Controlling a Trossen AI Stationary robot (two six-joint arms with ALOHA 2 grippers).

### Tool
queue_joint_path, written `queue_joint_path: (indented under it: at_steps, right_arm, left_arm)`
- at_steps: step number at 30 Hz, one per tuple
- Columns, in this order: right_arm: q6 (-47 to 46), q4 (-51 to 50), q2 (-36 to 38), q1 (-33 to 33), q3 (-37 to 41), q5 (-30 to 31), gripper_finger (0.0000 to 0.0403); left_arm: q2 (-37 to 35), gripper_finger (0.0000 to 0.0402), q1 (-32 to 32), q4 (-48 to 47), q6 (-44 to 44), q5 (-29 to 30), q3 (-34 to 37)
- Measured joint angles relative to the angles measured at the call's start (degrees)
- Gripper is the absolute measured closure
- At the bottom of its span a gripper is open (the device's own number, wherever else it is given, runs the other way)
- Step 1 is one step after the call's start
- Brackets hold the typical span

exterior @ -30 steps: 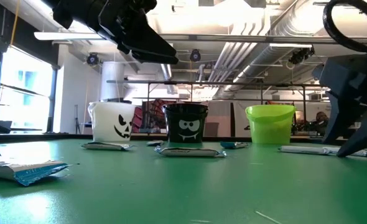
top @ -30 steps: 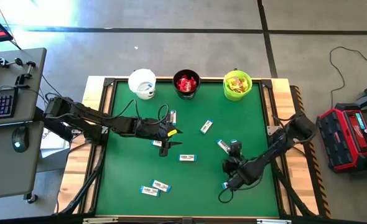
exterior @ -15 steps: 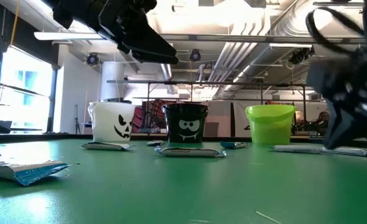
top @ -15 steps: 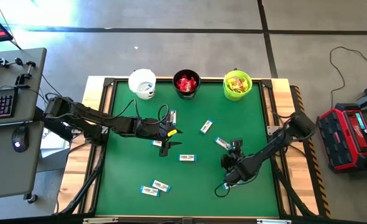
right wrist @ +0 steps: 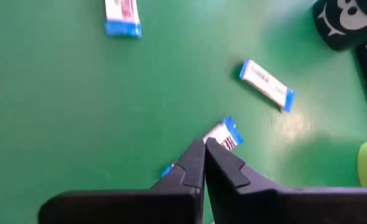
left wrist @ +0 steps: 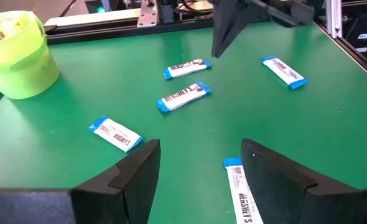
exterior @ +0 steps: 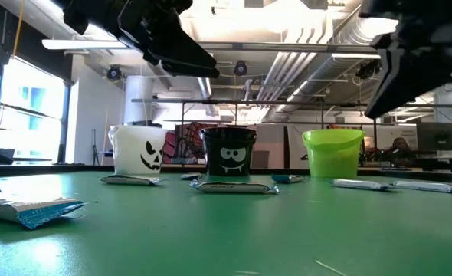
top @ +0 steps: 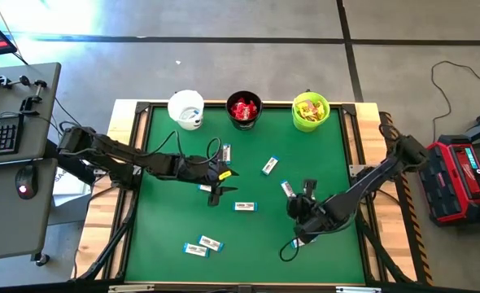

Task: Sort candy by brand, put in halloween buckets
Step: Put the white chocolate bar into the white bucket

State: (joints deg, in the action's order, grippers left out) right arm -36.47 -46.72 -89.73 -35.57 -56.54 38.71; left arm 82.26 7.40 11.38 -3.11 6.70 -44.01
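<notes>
The green felt-covered table (top: 329, 146) carries three small round pails along its far edge: a white plastic pail (top: 185, 108) with a dark face print, a black plastic pail (top: 243, 109) holding red wrapped candies, and a lime green plastic pail (top: 310, 111) holding yellow-and-pink ones.

The dark left arm reaches in from the table's left edge, stretched nearly flat toward the middle. Its left gripper (top: 217, 192) hangs above the cloth with the two fingers spread wide and nothing between them. A narrow white-and-blue wrapped bar (left wrist: 241, 197) lies on the cloth just ahead of the gap between those fingers, and another such bar (top: 245, 207) lies close by toward the right.

The dark right arm comes in from the right edge, bent at the elbow and angled down toward the centre-right of the table. Its right gripper (right wrist: 204, 152) is raised off the cloth, as the low view shows, with the fingers pressed together and empty. A white-and-blue bar (right wrist: 222, 135) lies on the cloth directly beneath and past the fingertips, not held.

More white-and-blue bars are scattered loose: one (top: 270, 165) near the table's middle, one (top: 225, 151) toward the black pail, and a pair (top: 203, 246) near the front edge.
</notes>
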Motion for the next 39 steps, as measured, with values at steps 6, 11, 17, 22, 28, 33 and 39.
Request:
queue_joint_path:
  at_steps: [6, 11, 17, 22, 28, 33, 39]
  right_arm:
    - [-6.9, 0.5, 0.6, 2.8, 0.7, -7.8, 0.0391]
    - [-21.3, 1.7, 0.6, 6.4, 2.0, -9.8, 0.0334]
    - [-28.9, 4.8, 0.6, 11.4, 6.1, -11.1, 0.0258]
    - [-26.7, 11.7, 0.5, 15.7, 10.1, -13.4, 0.0226]
    - [-23.0, 18.7, 0.5, 20.2, 13.1, -18.7, 0.0227]
    - [-23.3, 21.0, 0.5, 22.4, 14.5, -19.7, 0.0228]
    - [-15.7, 33.3, 0.5, 22.8, 14.5, -27.3, 0.0229]
  left_arm:
    - [2.5, 0.0186, 1.4, 1.0, -0.2, 0.3, 0.0]
    - [7.1, 0.02, -0.2, 2.4, 5.8, 0.4, 0.0]
    - [10.2, 0.026, -5.0, 5.2, 12.8, -7.7, 0.0]
    - [11.7, 0.0325, -8.7, 6.6, 20.5, -15.8, -0.1]
    - [11.8, 0.0377, -9.4, 6.2, 21.7, -18.2, 0.0]
    - [11.7, 0.0379, -9.1, 5.7, 23.0, -18.2, 0.0]
    - [11.7, 0.0356, -8.8, 6.0, 23.6, -18.2, 0.0]
